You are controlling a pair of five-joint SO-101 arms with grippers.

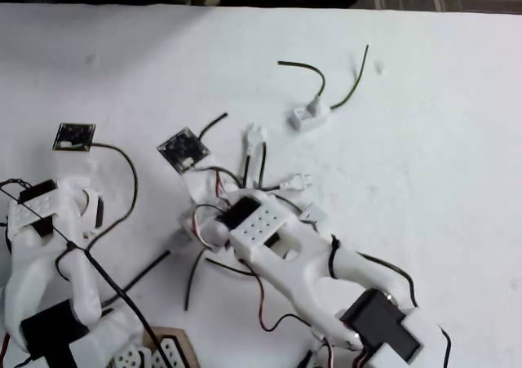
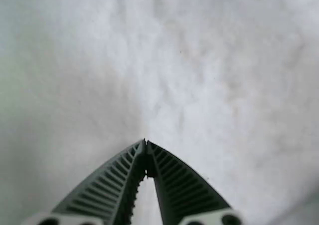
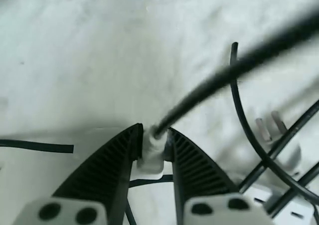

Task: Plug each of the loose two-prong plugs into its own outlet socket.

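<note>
My right gripper (image 3: 153,131) is shut on a small white plug (image 3: 151,155), whose black cord (image 3: 234,68) runs up and away from the jaws. Close beside it another white plug (image 3: 273,135) lies on the table with two prongs showing. In the high view the right arm (image 1: 269,229) lies across the table's middle. Just beyond it lie one loose plug (image 1: 254,134) and a second loose plug (image 1: 298,182). A white socket block (image 1: 308,117) with two dark wires sits farther back. My left gripper (image 2: 146,144) is shut on nothing above bare white table, and its arm (image 1: 41,246) stands at the left.
Loose black cords (image 1: 194,274) tangle on the table under and beside the right arm. A wooden piece carrying white blocks (image 1: 167,350) sits at the near edge between the arms. The table's back and right parts (image 1: 440,139) are bare white surface.
</note>
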